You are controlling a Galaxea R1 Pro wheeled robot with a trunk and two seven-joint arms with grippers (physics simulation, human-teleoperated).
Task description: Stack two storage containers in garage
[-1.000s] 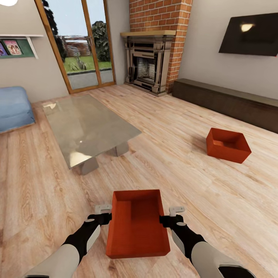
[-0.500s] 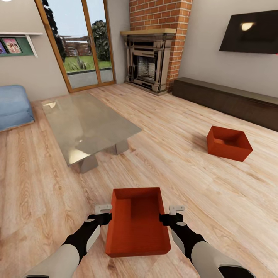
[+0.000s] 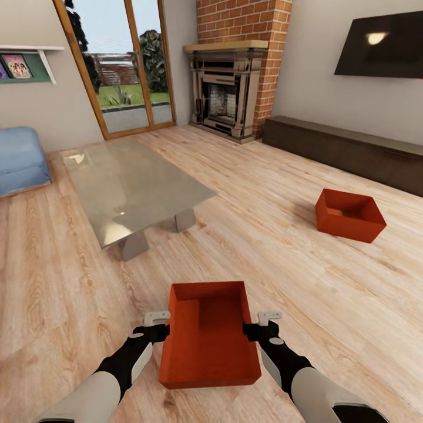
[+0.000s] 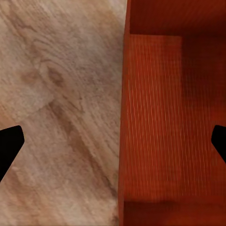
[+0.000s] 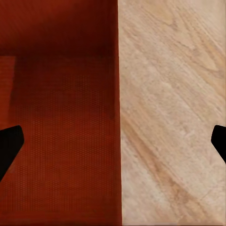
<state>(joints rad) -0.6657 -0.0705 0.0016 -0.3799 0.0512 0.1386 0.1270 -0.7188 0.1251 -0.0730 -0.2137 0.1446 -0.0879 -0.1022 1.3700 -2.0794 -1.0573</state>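
Note:
One orange-red storage container (image 3: 208, 338) sits between my two arms, low in the head view, over the light wood plank floor of the living room. My left gripper (image 3: 157, 322) is at its left wall and my right gripper (image 3: 267, 320) at its right wall. In the left wrist view the left gripper (image 4: 113, 143) straddles the container's wall (image 4: 125, 117) with its black fingertips far apart. The right gripper (image 5: 113, 143) straddles the other wall (image 5: 117, 117) the same way. The second storage container (image 3: 348, 214) stands on the floor to the right.
A glass coffee table (image 3: 132, 188) stands ahead on the left, with a blue sofa (image 3: 20, 158) beyond it. A brick fireplace (image 3: 229, 88) fills the far corner. A low dark cabinet (image 3: 346, 150) runs along the right wall under a TV (image 3: 382, 47).
The whole picture has shifted slightly, so the camera has moved. The container between my arms looks a little larger and higher in the picture; both arms keep their place in it.

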